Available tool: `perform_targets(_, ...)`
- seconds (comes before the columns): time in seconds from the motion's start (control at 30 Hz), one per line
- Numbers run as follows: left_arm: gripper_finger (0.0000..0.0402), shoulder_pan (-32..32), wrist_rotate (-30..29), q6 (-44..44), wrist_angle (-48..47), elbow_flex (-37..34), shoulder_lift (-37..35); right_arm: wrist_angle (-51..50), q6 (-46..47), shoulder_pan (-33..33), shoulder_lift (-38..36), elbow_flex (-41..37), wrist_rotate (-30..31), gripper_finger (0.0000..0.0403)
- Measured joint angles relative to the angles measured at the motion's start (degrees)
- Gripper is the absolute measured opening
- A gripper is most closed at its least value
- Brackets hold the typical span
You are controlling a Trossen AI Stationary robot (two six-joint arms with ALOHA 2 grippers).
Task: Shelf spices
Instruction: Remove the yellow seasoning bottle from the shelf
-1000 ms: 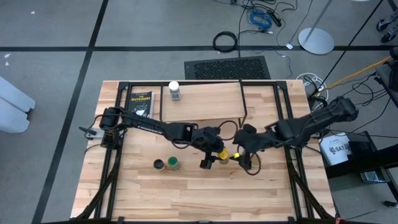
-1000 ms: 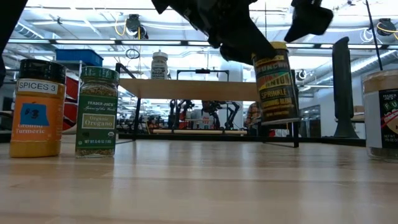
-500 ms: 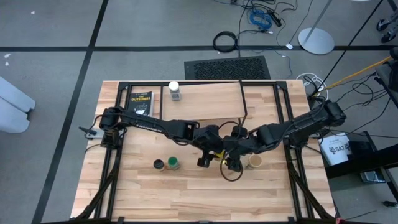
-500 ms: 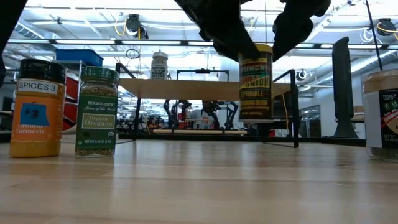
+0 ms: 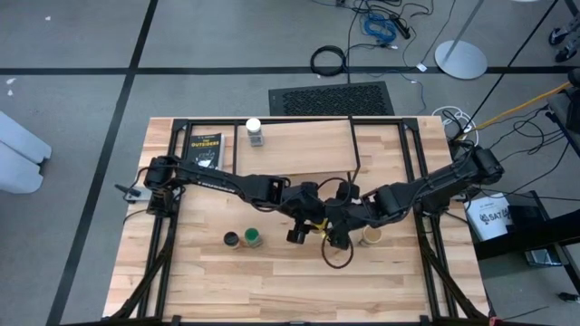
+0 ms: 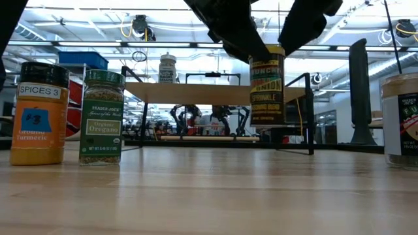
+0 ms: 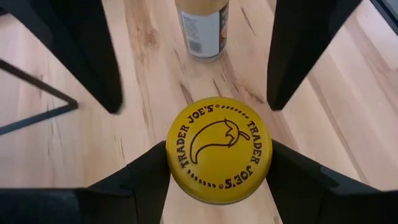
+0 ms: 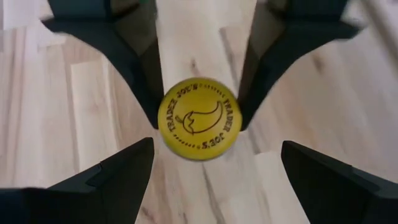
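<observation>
From above: left gripper (image 5: 306, 230) clamped on the yellow-lid jar (image 5: 319, 226), near the middle of the table (image 5: 272, 281), in front of the shelf (image 5: 308, 145). Right gripper (image 5: 337, 234) now pulled in from the right side to just beside that jar, uncovering the tan-lid jar (image 5: 370, 236) behind it. White-lid jar (image 5: 255, 132) already on the shelf. Green-lid jar (image 5: 253, 238) and dark-lid jar (image 5: 232, 239) standing together to the left, well apart from both grippers.

At table height: yellow-lid jar lifted clear of the wood, upright now after hanging tilted a second ago. Looks like a handover being prepared, not yet a shelving move.

Left wrist: lid pinched from two sides by own fingers (image 7: 146, 177), with the other arm's fingers standing wide on either side beyond it.

Right wrist: jaws wide apart, holding nothing, lid centred between them. Little room among the four fingers. Free plank right of the white-lid jar.
</observation>
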Motion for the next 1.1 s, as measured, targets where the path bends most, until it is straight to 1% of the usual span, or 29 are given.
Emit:
perform_targets(0.17,0.0237,0.63,-0.02,0.00,-2.38,0.05,-0.07,-0.23,1.00,2.57,-2.82,0.02,7.26,0.0341)
perform_targets(0.27,0.0237,0.76,-0.05,0.00,-2.33,0.06,-0.07,-1.59,2.44,3.64,-4.06,0.02,8.84,0.0341)
perform_targets(0.43,0.0237,0.69,-0.03,0.06,-1.41,0.05,-0.69,-1.24,3.77,4.95,-3.78,-0.32,10.66,0.0341)
perform_targets(0.53,0.0237,0.69,-0.01,0.02,-1.38,0.04,-1.99,1.49,4.01,6.26,-3.59,-2.92,12.60,0.0341)
perform_targets(0.73,0.0237,0.27,1.25,0.07,-0.56,0.06,-4.34,11.29,3.76,8.30,-3.73,-8.38,17.27,0.0340)
perform_targets(0.93,0.0237,-0.09,2.63,0.34,0.34,0.05,-4.36,17.23,4.45,8.03,-3.79,-12.32,17.61,0.0340)
perform_targets(1.1,0.0237,-0.38,2.64,0.44,1.51,0.05,-4.36,25.48,1.31,7.81,-3.79,-15.61,17.92,0.0340)
